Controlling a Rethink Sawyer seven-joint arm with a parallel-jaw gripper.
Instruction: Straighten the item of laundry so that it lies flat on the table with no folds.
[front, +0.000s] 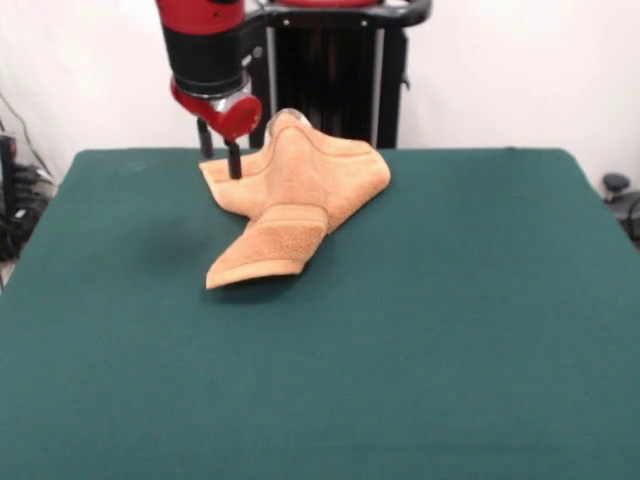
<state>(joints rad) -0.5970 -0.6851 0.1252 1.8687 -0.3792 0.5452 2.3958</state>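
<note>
Item: towel (297, 200), crumpled on the table (480, 330); long axis one to seven. My gripper (220, 155) straddles its ten o'clock edge, fingers parted, holding nothing.

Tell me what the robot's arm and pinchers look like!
The arm is a thick round tube, red on top, then a black band, with a silvery ring below. A rounded red piece sits under that. The gripper has two thin black fingers like little sticks.
</note>
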